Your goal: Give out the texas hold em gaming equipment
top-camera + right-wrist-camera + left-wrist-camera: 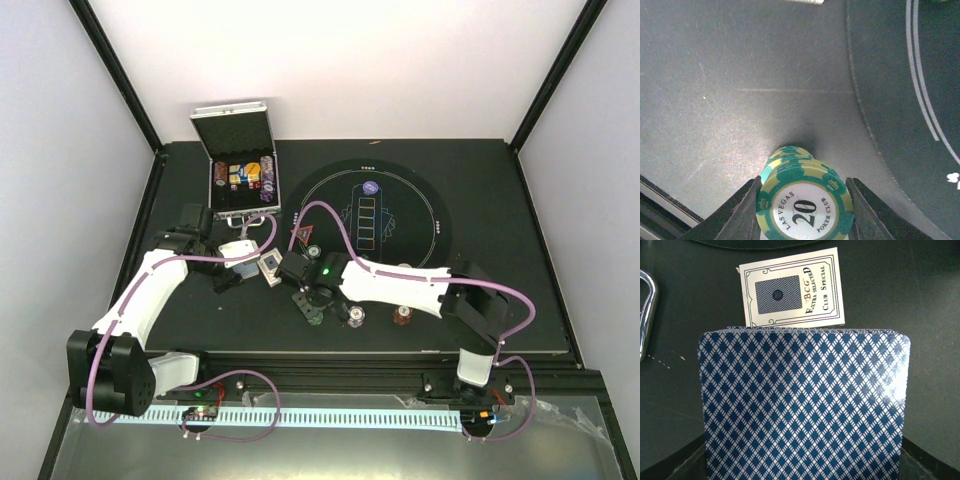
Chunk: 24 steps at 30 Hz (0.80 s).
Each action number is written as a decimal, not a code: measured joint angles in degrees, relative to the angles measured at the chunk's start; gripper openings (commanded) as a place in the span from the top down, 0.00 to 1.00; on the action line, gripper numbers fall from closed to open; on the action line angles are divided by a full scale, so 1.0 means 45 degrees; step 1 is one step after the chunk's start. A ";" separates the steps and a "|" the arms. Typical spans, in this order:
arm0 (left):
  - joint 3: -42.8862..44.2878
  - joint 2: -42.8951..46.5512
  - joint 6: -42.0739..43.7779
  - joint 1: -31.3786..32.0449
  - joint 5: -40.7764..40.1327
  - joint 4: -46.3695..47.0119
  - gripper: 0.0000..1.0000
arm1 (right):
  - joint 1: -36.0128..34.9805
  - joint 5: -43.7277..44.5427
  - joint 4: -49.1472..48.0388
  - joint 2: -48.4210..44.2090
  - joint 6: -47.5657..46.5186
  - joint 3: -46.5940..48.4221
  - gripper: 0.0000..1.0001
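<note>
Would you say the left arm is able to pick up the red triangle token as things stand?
Probably not yet. The red triangle token lies near, but the left gripper is shut on a deck of cards and would need to release it first.

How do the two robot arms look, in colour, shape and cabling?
Both the left arm and right arm have white rounded links and black joints. A purple cable loops along each. A green light glows on the right one. The fingers are black.

Chip (pixel 805 207) — "LAS VEGAS 20 POKER CLUB"; card (pixel 792 290) — "BCG".
</note>
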<state>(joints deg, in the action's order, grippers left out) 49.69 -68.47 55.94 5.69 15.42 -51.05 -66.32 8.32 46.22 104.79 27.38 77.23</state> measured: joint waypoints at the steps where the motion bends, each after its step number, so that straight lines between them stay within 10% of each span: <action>1: 0.0000 0.0000 0.0000 0.0000 0.0000 -0.0005 0.98 | 0.0058 0.0039 0.0073 -0.0112 -0.0015 0.0087 0.90; 13: 0.0034 0.0160 0.0005 0.0000 0.0010 -0.0083 0.99 | 0.4789 0.0282 0.0617 -0.0476 -0.1355 0.2365 0.90; 24: 0.0121 0.0393 0.0000 0.0000 0.0058 -0.0355 0.99 | 0.8884 0.0359 0.1311 0.6421 -0.2443 1.0117 0.89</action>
<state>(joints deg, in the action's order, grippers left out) 50.24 -66.70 55.94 5.69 15.68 -52.64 -26.35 9.93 52.12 133.69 16.38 122.76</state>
